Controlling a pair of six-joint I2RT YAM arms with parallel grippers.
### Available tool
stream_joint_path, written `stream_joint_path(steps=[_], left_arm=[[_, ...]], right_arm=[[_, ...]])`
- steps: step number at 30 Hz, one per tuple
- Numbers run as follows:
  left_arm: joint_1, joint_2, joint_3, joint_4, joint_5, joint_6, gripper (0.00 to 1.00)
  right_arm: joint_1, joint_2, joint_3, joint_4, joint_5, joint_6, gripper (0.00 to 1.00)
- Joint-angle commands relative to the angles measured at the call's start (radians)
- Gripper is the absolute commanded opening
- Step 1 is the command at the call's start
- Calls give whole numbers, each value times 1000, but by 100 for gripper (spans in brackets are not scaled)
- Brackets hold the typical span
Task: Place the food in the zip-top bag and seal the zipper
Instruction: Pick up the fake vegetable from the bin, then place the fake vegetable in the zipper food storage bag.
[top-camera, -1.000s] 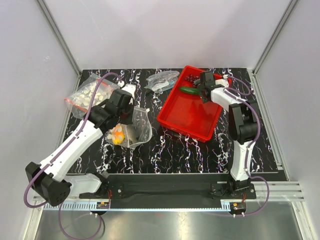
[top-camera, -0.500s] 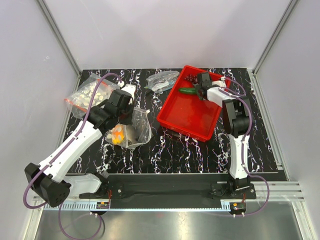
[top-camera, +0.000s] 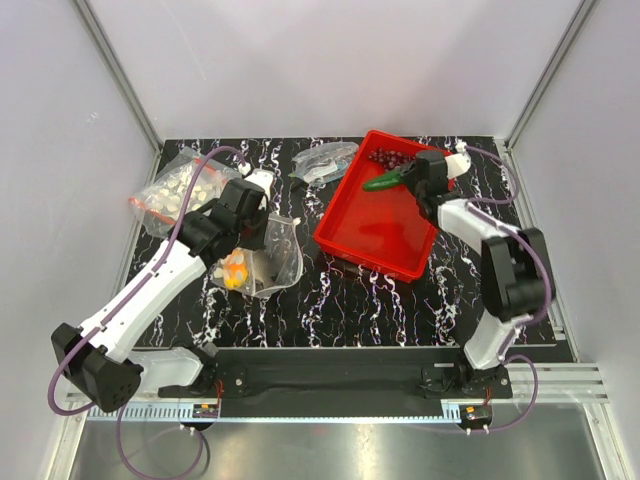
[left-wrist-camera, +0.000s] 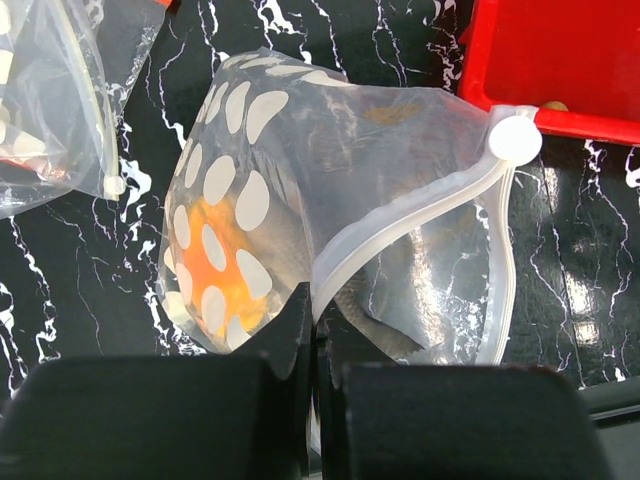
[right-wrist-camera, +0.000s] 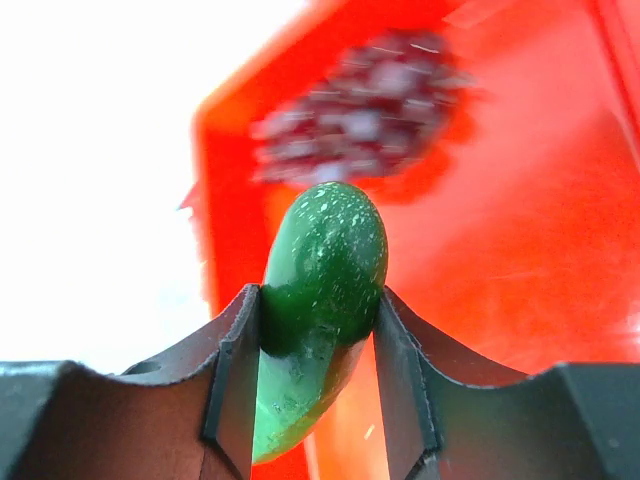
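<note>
right gripper (right-wrist-camera: 320, 330) is clamped on the cucumber (right-wrist-camera: 325, 250), jaws narrowed to its width, one end poking out past the tips. it hangs over the far left part of the red tray (top-camera: 385, 240), just beside the grapes (top-camera: 390, 157), which lie in the tray's far corner. whether the cucumber touches the tray floor, i can't tell. on the other side, left gripper (left-wrist-camera: 318, 325) is pinched tight on the rim of the bag (left-wrist-camera: 400, 150), mouth gaping toward the tray. the zipper (left-wrist-camera: 400, 225) runs whitish along that rim, unsealed, with a round slider at its end. inside the bag: the fruit (left-wrist-camera: 215, 270), orange behind the dots, and the fish (left-wrist-camera: 372, 330) beside it. the bag sits on the table (top-camera: 340, 290), just left of the tray.
</note>
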Motion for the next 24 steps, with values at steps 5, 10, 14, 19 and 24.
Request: stream_joint_path(steps=[5,10,14,19,24], left_arm=[[3,-1,11,38,10,13,0],[4,2,19,46,38,15,0],[3,34,58,15,81,1,0],[4,74,138,-20,120,-31,0],[4,106,207,-57,191,-51,0]], right_arm=[[135,-392,-247,223,-127,-336,16],[302,-603,-393,265,-58,-494,11],[420,-700,-450,270,-15,-549,10],[553,-781,-487,305,17,-661,10],[626,-795,-491,377,-7,-788,9]])
